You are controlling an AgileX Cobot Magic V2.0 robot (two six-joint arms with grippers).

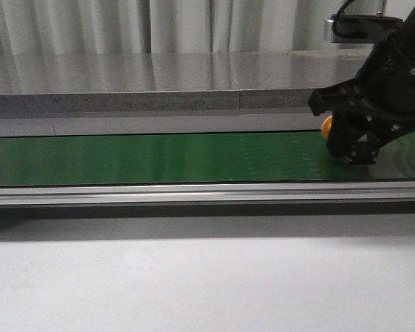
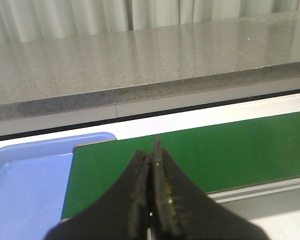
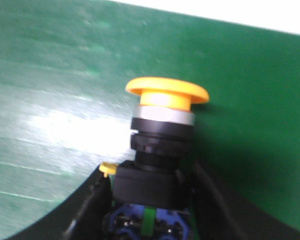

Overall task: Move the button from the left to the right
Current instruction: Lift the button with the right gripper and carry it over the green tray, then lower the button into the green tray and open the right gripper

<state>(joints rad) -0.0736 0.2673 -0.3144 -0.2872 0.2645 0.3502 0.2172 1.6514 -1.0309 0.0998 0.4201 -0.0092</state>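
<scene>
The button (image 3: 162, 140) has a round yellow-orange cap, a silver ring and a black body with a blue base. It lies on its side on the green belt (image 3: 50, 75). My right gripper (image 3: 149, 170) has a finger tight on each side of the body and base. In the front view the right gripper (image 1: 356, 155) sits low on the belt (image 1: 159, 158) at its right end. Only the button's orange cap (image 1: 326, 126) shows behind it. My left gripper (image 2: 152, 150) is shut and empty over the belt's left end (image 2: 230, 150). It is out of the front view.
A blue tray (image 2: 25, 175) lies just past the belt's left end. A grey stone ledge (image 1: 145, 102) runs behind the belt. An aluminium rail (image 1: 194, 192) runs along the belt's front, with a white table (image 1: 194, 283) before it.
</scene>
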